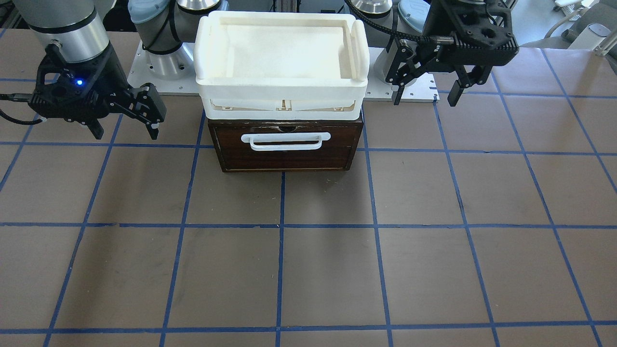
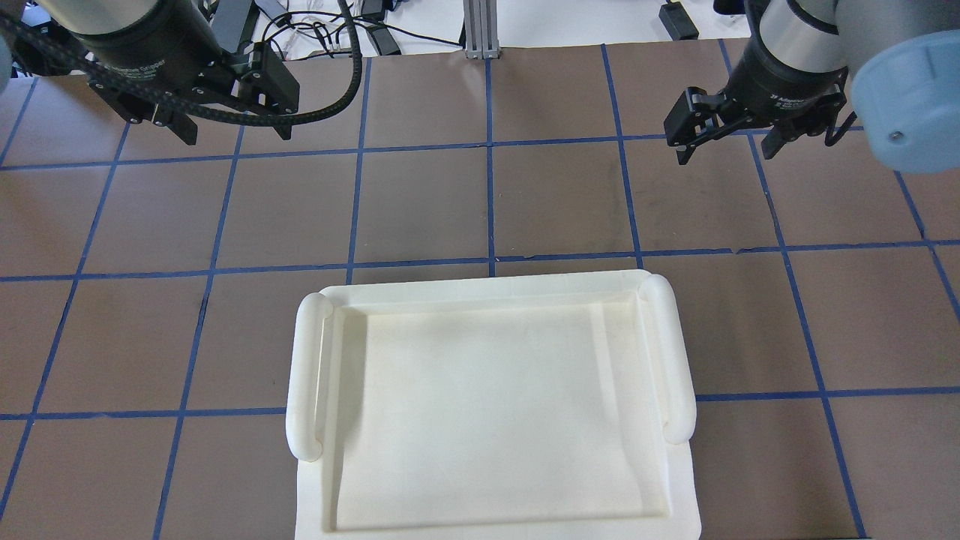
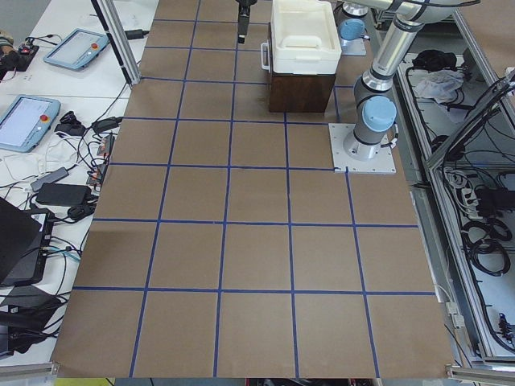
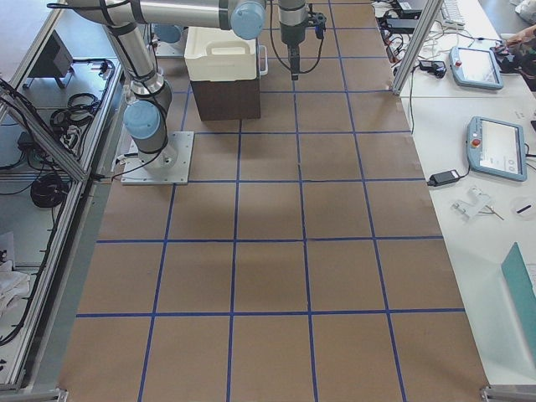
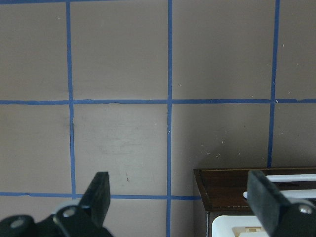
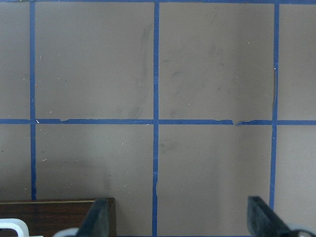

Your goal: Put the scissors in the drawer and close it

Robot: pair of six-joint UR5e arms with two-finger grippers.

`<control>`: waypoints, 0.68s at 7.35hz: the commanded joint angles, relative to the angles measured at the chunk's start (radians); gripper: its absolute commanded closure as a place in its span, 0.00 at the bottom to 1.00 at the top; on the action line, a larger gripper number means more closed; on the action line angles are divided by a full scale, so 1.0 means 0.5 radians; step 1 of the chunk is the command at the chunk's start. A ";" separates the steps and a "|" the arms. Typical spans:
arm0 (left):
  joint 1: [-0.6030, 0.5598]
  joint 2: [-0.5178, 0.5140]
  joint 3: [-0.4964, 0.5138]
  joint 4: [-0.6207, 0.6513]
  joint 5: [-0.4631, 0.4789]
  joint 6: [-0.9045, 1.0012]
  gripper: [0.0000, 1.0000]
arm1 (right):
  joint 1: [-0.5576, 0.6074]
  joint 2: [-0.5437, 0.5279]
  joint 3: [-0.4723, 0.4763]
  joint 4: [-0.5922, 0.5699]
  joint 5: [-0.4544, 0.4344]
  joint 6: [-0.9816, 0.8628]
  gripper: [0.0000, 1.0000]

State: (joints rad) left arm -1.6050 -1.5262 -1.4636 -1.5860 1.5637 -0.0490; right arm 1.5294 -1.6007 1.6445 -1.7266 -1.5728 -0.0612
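A brown table (image 3: 257, 201) is marked into squares by blue tape (image 3: 228, 225). Along its far side, across from the robot, runs a white bench (image 4: 469, 109) with tablets (image 4: 494, 146) and metal posts (image 4: 414, 42). Black cables (image 3: 475, 233) lie on the floor on the near side. The light is even.

On the desk (image 1: 308, 270), the bin (image 1: 282, 99) sits atop the drawer (image 1: 286, 147); left pincer (image 1: 424, 99) flanks its left, right pincer (image 1: 126, 132) its right

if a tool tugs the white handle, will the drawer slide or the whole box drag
Likely some dragging: the drawer unit looks small and nothing visibly fixes it to the smooth table. The white tray resting on top might shift too.
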 commanded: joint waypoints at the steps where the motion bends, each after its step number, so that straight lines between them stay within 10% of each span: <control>1: 0.007 0.012 -0.015 0.003 -0.032 0.006 0.00 | 0.000 -0.005 0.000 0.020 0.004 -0.009 0.00; 5: -0.002 -0.027 -0.024 -0.006 0.066 -0.012 0.00 | 0.000 -0.008 0.000 0.017 -0.002 -0.003 0.00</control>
State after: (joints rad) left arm -1.6045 -1.5217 -1.4729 -1.5868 1.5913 -0.0497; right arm 1.5294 -1.6038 1.6444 -1.7170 -1.5713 -0.0653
